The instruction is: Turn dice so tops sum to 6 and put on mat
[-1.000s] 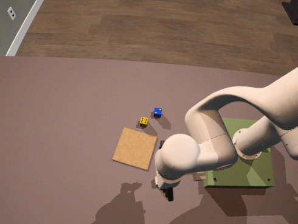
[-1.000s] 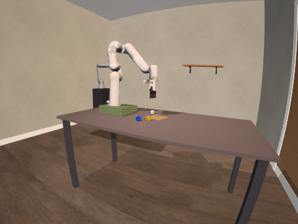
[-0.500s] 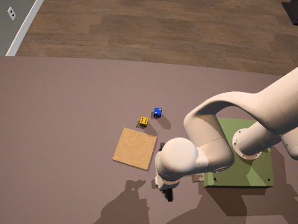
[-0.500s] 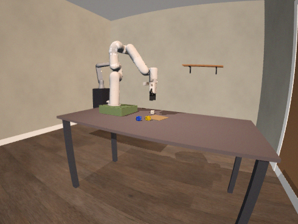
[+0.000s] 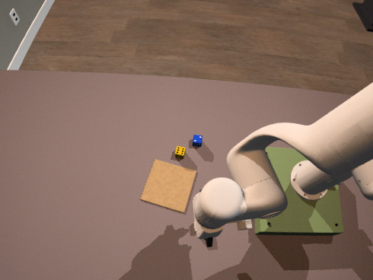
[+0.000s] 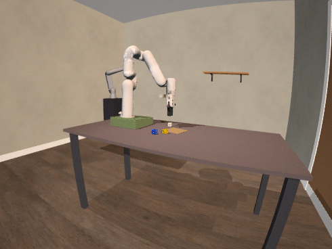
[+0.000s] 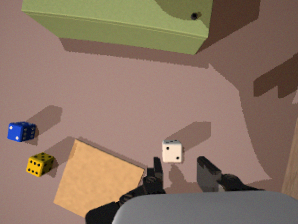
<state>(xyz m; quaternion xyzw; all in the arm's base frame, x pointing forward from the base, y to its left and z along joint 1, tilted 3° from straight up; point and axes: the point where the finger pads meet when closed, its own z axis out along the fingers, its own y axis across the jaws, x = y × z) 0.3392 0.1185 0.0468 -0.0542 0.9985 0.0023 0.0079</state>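
Above the table [image 6: 217, 145] the gripper [image 7: 181, 176] hangs half-spread, gripping nothing, over the white die [image 7: 172, 151], top face perhaps two; the tan mat [image 7: 97, 184] carries no dice, yellow die [image 7: 40, 164] and blue die [image 7: 21, 131] just beside it

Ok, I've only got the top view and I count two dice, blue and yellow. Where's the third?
Observer: A white die sits on the table beside the mat, off it. The arm hides it from you.
Operator: Is the hand on it?
Observer: No. In the exterior view the hand hangs above the die, not touching it.
Operator: Holding anything?
Observer: Nothing. In the wrist view its fingers stand partly open with the white die showing between them, on the table below.
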